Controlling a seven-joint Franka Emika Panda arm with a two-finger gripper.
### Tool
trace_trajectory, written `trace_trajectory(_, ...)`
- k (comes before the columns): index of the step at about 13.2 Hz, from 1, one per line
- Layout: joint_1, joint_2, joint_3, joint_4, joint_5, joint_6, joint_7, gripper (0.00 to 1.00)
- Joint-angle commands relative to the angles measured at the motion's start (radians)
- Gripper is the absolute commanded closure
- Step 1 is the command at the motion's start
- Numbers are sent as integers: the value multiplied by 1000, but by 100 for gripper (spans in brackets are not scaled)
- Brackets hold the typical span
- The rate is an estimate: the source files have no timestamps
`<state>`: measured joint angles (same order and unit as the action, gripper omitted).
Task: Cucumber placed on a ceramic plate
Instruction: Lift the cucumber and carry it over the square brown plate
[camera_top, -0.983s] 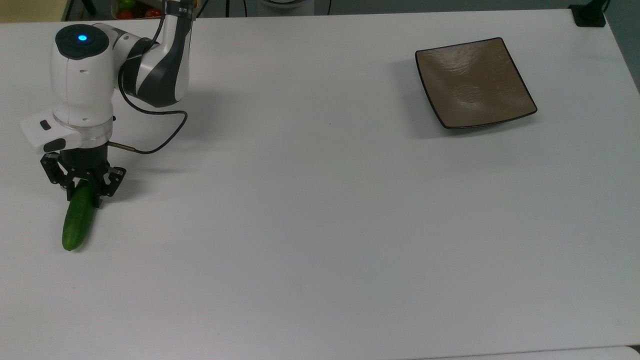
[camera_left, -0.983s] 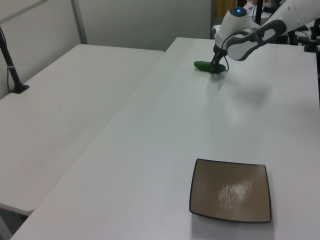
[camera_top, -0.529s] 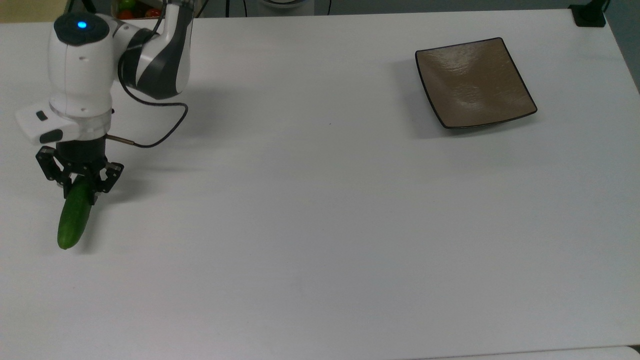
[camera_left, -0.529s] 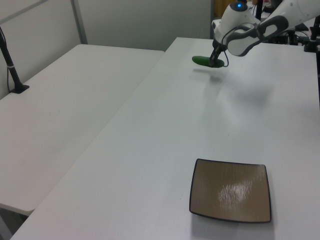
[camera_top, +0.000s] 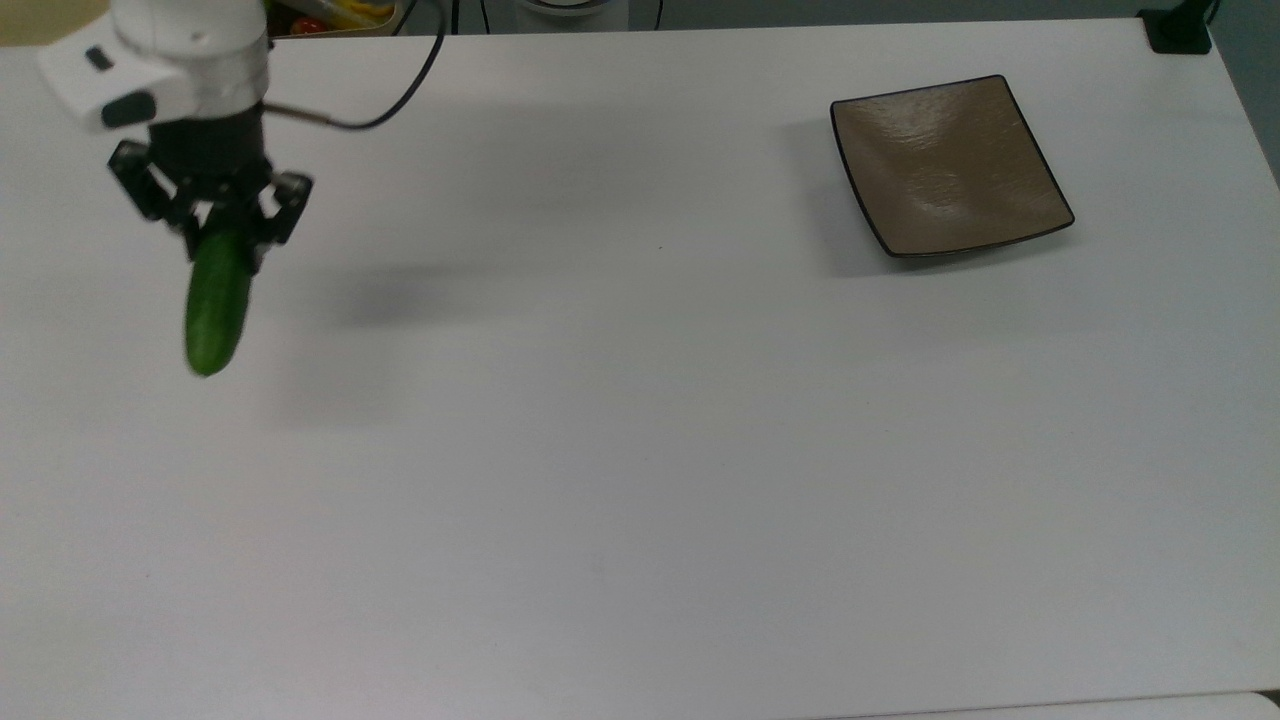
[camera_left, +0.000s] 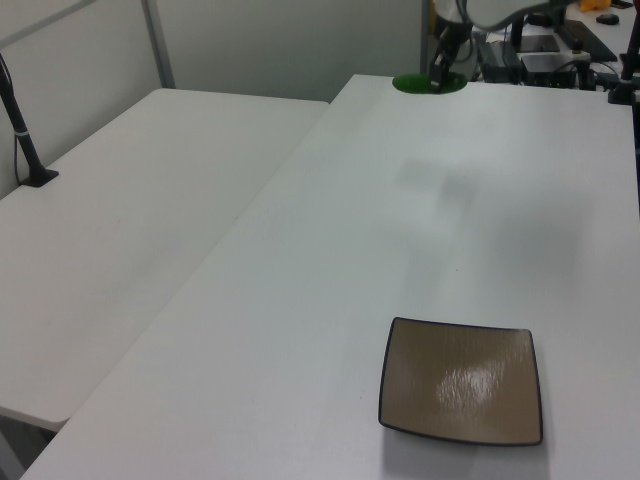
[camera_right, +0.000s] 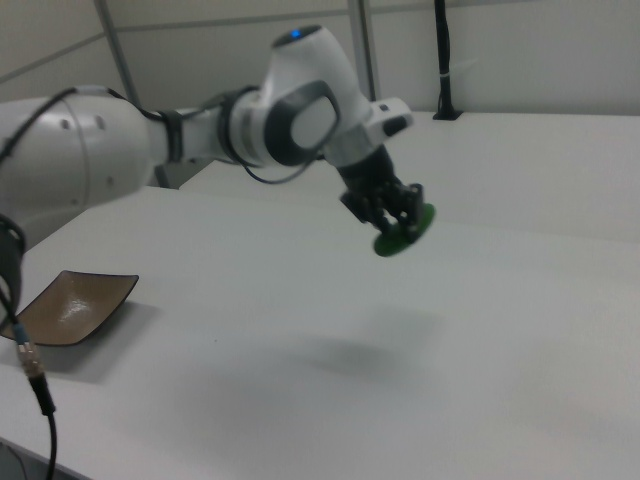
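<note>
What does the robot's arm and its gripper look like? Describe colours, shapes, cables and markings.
The arm has rounded glossy white shells with dark grey joint sections. A blue light glows on its dark round cap. A thin black cable loops from the wrist. The two-finger gripper is black, with an angular, open-framed linkage beneath a white wrist block.

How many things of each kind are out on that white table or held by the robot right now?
Cucumber: 1, held up off the table in the pincer
Plate: 1, brown and square, nothing on it
Total: 2
</note>
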<state>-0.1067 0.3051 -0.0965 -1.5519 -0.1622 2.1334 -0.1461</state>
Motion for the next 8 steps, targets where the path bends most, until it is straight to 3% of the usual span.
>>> trace_trajectory(1,91,-158,-5,-63,55,-185,10,82)
trace_trajectory(5,215,-270,20,-68,128,-395,16,81)
trace_trajectory(8,251,-333,144,-82,159,-557,17,81)
